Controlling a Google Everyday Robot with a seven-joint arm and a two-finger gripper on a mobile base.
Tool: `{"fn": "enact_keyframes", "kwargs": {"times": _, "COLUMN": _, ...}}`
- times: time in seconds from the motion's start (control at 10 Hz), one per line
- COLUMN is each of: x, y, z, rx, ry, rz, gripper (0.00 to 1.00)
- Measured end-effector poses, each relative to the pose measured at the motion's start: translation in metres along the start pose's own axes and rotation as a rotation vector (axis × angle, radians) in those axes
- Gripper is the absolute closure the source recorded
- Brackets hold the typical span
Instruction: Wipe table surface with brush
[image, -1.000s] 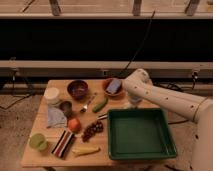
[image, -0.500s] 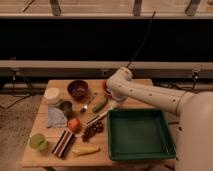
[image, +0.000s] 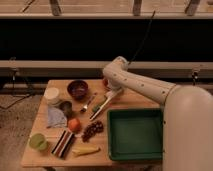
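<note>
The table surface (image: 125, 101) is a light-brown slatted wooden top crowded with items. My white arm reaches in from the right, bends at a high elbow and drops to the gripper (image: 111, 94) over the middle of the table. It is shut on the brush (image: 100, 109), a slim white long-handled utensil. The brush slants down-left from the fingers, and its lower end (image: 93, 118) rests on or just above the wood. It lies right beside a green cucumber (image: 99, 105) and a small metal fork (image: 88, 104).
A green rectangular tray (image: 135, 150) fills the front right. On the left stand a dark red bowl (image: 77, 89), a white cup (image: 51, 95), a blue cloth (image: 56, 118), an orange (image: 74, 124), grapes (image: 92, 130), a banana (image: 85, 150) and a green cup (image: 37, 141).
The arm has swung left and risen slightly. The gripper with the brush has moved from the back right of the table toward its middle, near the cucumber.
</note>
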Motion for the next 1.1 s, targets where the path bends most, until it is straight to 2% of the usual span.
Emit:
{"fn": "enact_keyframes", "kwargs": {"times": 0.3, "x": 0.046, "y": 0.001, "z": 0.0, "rx": 0.001, "ry": 0.042, "rz": 0.065, "gripper": 1.0}}
{"fn": "enact_keyframes", "kwargs": {"times": 0.6, "x": 0.1, "y": 0.015, "z": 0.002, "rx": -0.009, "ry": 0.101, "rz": 0.123, "gripper": 1.0}}
{"fn": "enact_keyframes", "kwargs": {"times": 0.7, "x": 0.125, "y": 0.023, "z": 0.003, "rx": -0.016, "ry": 0.127, "rz": 0.153, "gripper": 1.0}}
{"fn": "enact_keyframes", "kwargs": {"times": 0.9, "x": 0.156, "y": 0.038, "z": 0.005, "rx": -0.028, "ry": 0.155, "rz": 0.188, "gripper": 1.0}}
{"fn": "enact_keyframes", "kwargs": {"times": 1.1, "x": 0.19, "y": 0.066, "z": 0.006, "rx": -0.056, "ry": 0.182, "rz": 0.223, "gripper": 1.0}}
